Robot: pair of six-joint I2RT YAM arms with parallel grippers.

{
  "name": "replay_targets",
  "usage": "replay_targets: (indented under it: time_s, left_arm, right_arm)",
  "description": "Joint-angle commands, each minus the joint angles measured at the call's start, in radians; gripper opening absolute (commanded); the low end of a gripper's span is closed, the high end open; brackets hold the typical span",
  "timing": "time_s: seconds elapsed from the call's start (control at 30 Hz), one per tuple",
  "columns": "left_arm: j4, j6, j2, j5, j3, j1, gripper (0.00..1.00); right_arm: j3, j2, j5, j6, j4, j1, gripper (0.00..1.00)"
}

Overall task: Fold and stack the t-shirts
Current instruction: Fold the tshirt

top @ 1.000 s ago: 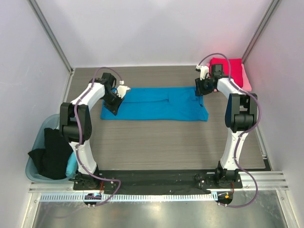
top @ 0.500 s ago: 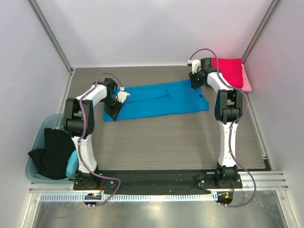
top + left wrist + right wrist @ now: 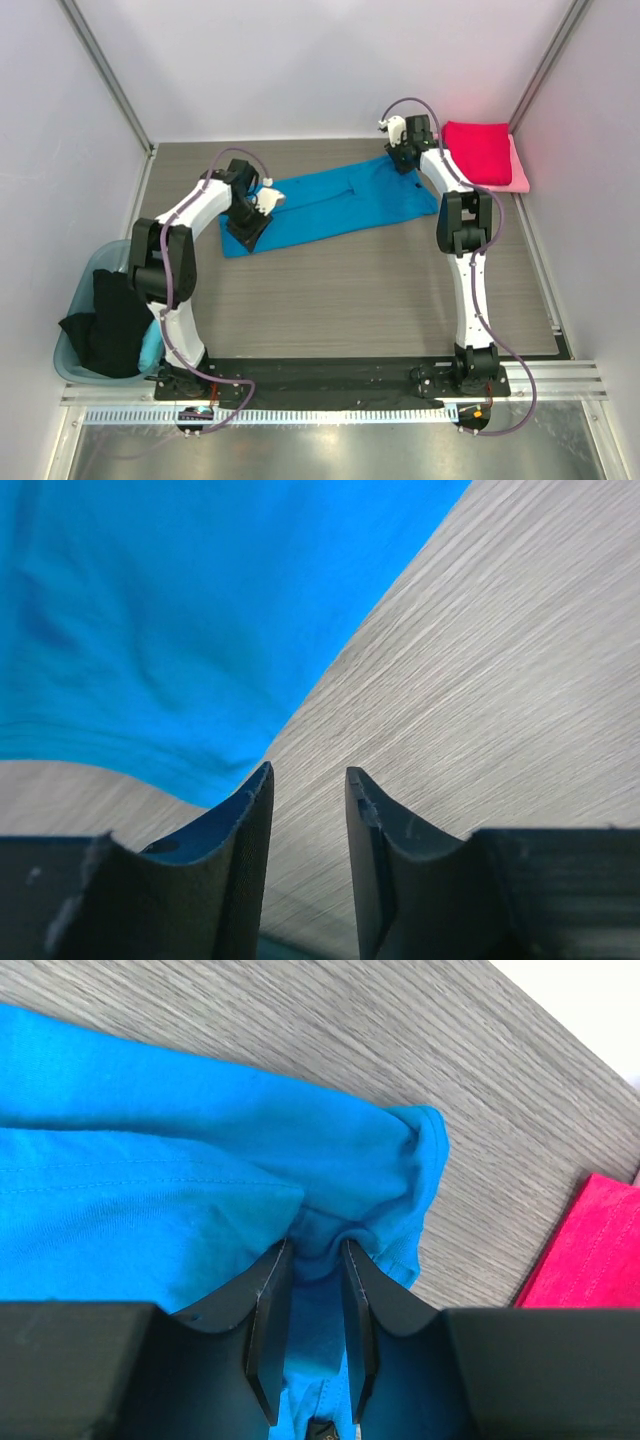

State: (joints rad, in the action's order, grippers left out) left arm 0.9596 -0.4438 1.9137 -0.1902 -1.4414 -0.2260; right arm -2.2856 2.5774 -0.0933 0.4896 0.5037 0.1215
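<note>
A bright blue t-shirt (image 3: pixel 340 205), folded into a long strip, lies slanted across the table. My right gripper (image 3: pixel 400 162) is shut on its far right corner; bunched blue cloth (image 3: pixel 150 1160) sits between the fingers (image 3: pixel 317 1245). My left gripper (image 3: pixel 242 230) sits on the shirt's near left end. In the left wrist view its fingers (image 3: pixel 308 772) stand a narrow gap apart, with a sliver of blue low between them and the shirt (image 3: pixel 150 610) to the left. A folded crimson t-shirt (image 3: pixel 478 150) lies on a pale pink one (image 3: pixel 520 172) at the back right. A black t-shirt (image 3: pixel 110 320) lies heaped in the tub.
A translucent teal tub (image 3: pixel 88 272) stands off the table's left edge, near the left arm's base. White walls close in the back and both sides. The crimson shirt's edge (image 3: pixel 590 1250) shows just right of my right gripper.
My right gripper has moved back and to the left, dragging the shirt's right end with it, so the strip now lies slanted. My left gripper has shifted slightly right at the left end.
</note>
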Motion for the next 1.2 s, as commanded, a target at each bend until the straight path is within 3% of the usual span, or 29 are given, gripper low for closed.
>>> replay_targets:
  time_s: [0.0,0.37,0.83,0.93,0.97,1.03,1.17]
  left_arm:
    - [0.034,-0.073,-0.076,0.061,-0.056,-0.016,0.37]
    - [-0.012,-0.203,-0.021,0.207,0.041,-0.009,0.36]
    - [-0.070,-0.239,0.082,0.245,0.075,0.002,0.36]
    - [-0.073,-0.237,0.094,0.215,0.079,0.002,0.17]
    - [-0.074,-0.239,0.088,0.204,0.090,0.004,0.05]
    - [-0.081,-0.233,0.082,0.193,0.101,0.001,0.00]
    - [-0.049,-0.228,0.048,0.123,0.121,-0.018,0.00]
  right_arm:
    - [-0.006,0.015,0.032,0.026,0.018,0.009,0.32]
    - [0.023,-0.011,0.029,0.010,0.010,0.021,0.32]
    - [0.046,-0.031,0.033,0.010,0.010,0.024,0.33]
    - [0.052,-0.036,0.038,0.010,0.010,0.029,0.33]
    - [0.055,-0.037,0.040,0.007,0.012,0.032,0.33]
    - [0.060,-0.042,0.046,0.007,0.012,0.035,0.33]
    - [0.075,-0.051,0.044,0.009,0.012,0.040,0.33]
